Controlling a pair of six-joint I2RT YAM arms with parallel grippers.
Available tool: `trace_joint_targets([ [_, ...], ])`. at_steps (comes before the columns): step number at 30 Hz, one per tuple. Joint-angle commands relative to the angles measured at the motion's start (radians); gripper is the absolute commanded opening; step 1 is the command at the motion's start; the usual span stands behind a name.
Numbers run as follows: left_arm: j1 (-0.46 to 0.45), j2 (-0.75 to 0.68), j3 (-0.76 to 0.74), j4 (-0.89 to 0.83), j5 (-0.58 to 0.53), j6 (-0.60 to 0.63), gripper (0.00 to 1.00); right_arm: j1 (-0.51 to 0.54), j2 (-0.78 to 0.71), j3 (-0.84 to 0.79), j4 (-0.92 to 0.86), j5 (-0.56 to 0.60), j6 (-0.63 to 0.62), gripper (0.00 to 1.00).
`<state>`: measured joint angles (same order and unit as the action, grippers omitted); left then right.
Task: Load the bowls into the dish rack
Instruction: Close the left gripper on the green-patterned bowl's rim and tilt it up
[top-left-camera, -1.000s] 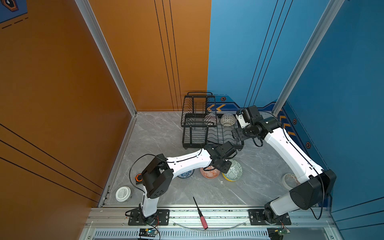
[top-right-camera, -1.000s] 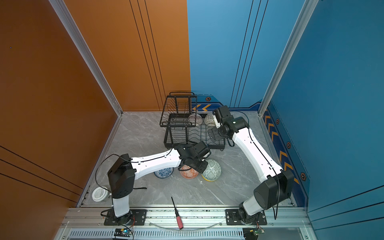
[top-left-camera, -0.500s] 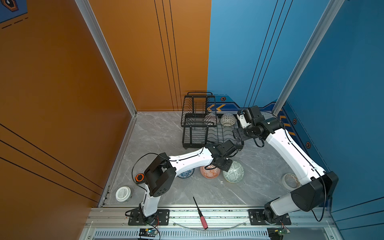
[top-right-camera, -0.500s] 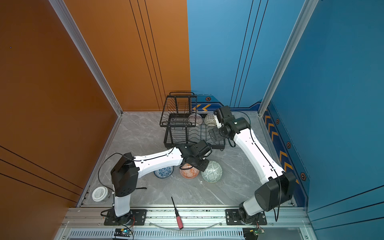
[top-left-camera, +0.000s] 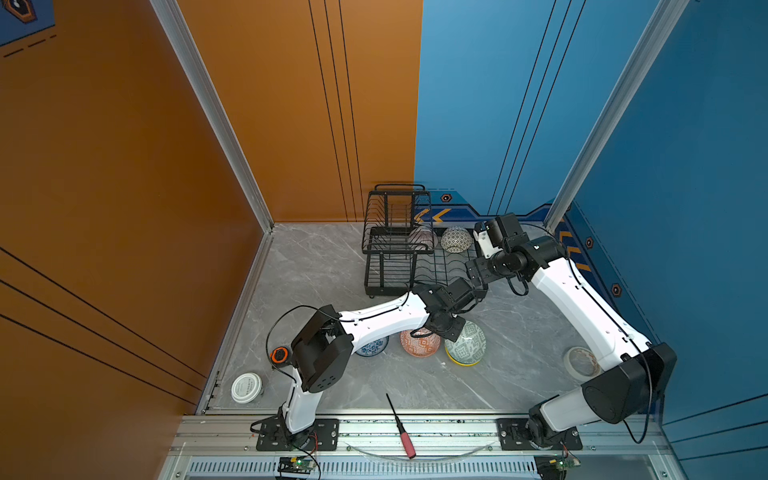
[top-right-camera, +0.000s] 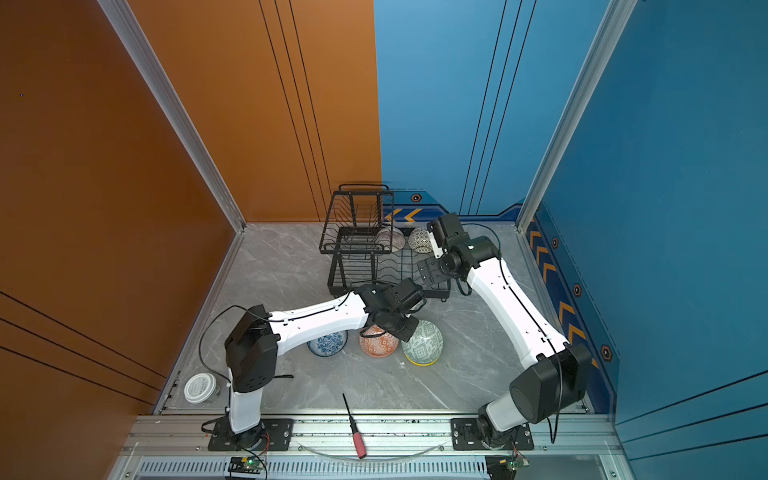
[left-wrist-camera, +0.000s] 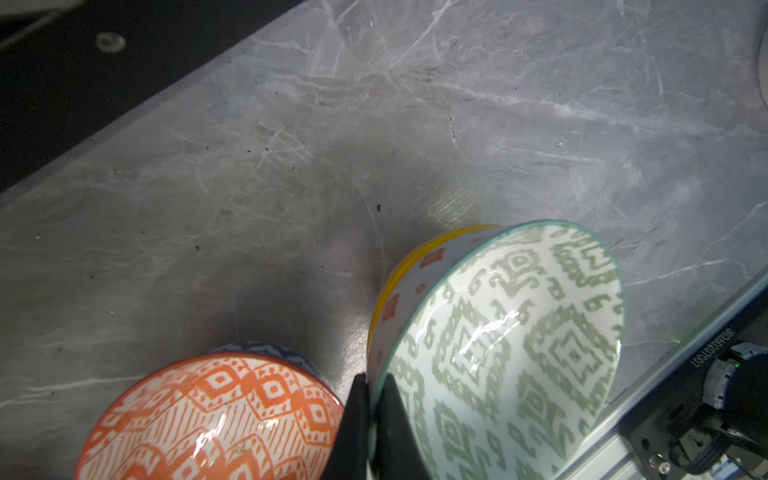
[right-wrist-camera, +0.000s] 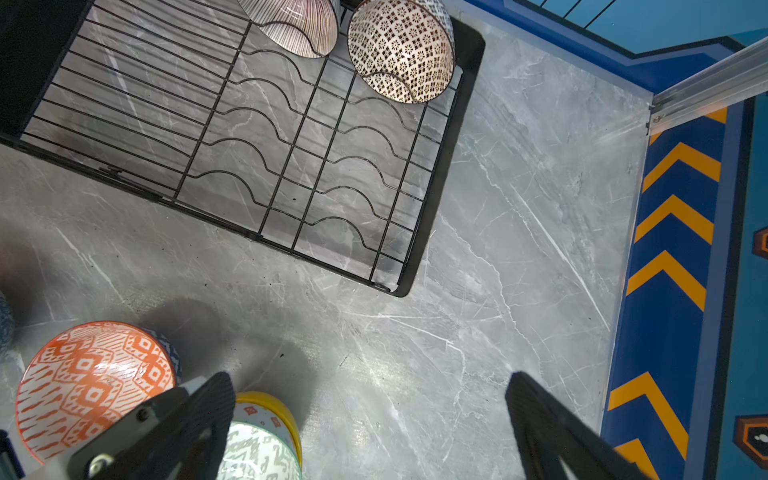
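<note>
- Left wrist view: my left fingers (left-wrist-camera: 373, 380) are clamped together on the rim of the green-patterned bowl (left-wrist-camera: 511, 353), one finger inside the rim and one outside.
- That bowl is tilted, its opening turned sideways. It sits in the yellow bowl (left-wrist-camera: 386, 286), whose edge shows beneath it.
- In both top views this pair sits near the middle of the desk (top-left-camera: 324, 266), and my left fingers grip the green bowl's rim at its 10 o'clock.
- The orange-patterned bowl (top-left-camera: 419, 343) stands upright on the desk at 9 o'clock of the green one, just beside it. I cannot tell whether they touch.
- The blue floral bowl (top-right-camera: 328, 343) is upright at 9 o'clock of the orange one, partly under my left arm.
- The dish rack (top-left-camera: 399, 266) stands at 12 o'clock on the desk, with its raised basket at the rack's 9 o'clock end.
- In the right wrist view, the pink striped bowl (right-wrist-camera: 295, 25) and the dotted bowl (right-wrist-camera: 401, 50) lean on edge side by side in the rack's lower slots. In a top view that is the rack's 1 o'clock corner.
- My right fingers (right-wrist-camera: 370, 376) are spread wide apart and hold nothing. They hang above bare desk beside the rack's 5 o'clock corner.
- A roll of tape (top-left-camera: 581, 362) lies at 4 o'clock on the desk, and a screwdriver (top-left-camera: 401, 428) lies at 6 o'clock across the front rail.
</note>
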<state>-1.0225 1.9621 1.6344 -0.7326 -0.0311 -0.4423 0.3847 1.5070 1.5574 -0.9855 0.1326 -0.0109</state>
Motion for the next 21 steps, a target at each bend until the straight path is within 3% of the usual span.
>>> trace_joint_targets([
  [1,-0.016,0.012,0.060,-0.067,-0.085,0.017,0.00,-0.007,-0.028,-0.012,0.001,-0.012,-0.017,1.00],
  [21,-0.031,0.044,0.084,-0.084,-0.076,0.025,0.10,-0.009,-0.034,-0.014,0.005,-0.010,-0.021,1.00],
])
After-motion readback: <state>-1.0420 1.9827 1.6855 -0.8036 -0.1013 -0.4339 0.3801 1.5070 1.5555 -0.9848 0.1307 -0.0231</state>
